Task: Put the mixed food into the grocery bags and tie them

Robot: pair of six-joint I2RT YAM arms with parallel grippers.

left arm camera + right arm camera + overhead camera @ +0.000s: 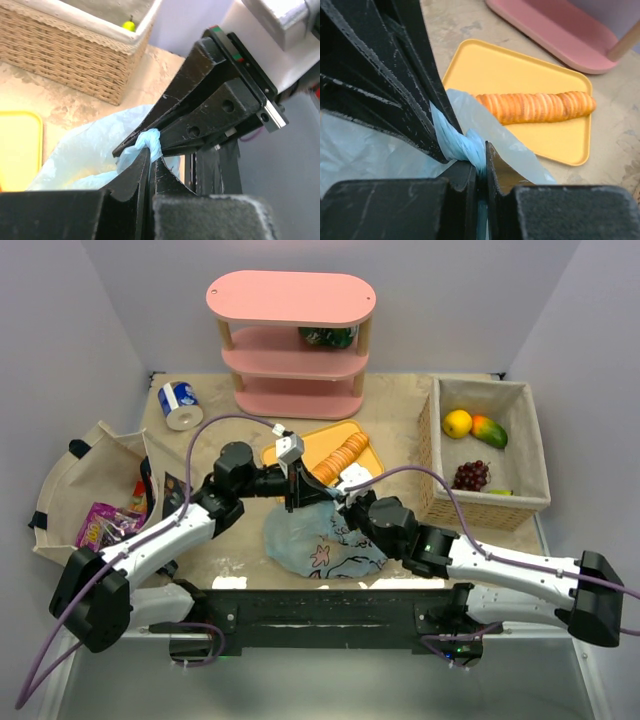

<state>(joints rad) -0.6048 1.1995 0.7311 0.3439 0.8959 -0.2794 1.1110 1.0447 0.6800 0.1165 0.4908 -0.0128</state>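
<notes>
Far to my left, the snack packets (108, 523) lie in a cloth tote (65, 480), well apart from the work. My left pincer (151, 161) is clenched on a twisted strand of the handle (148, 141). The blue bag (312, 542) slumps on the table just below, in front of my two bases. My right pincer (481, 162) is clenched on the same strand from the other side, its fingertips touching my left ones. I judge this film light, limp and slippery. A flat sheet would slide out, so the bunched twist is the place to hold. It probably tears if jerked, so any pull should be slow and even. I cannot tell what the bag holds. At the far right, fruit (475, 428) sits in the basket (490, 506).
</notes>
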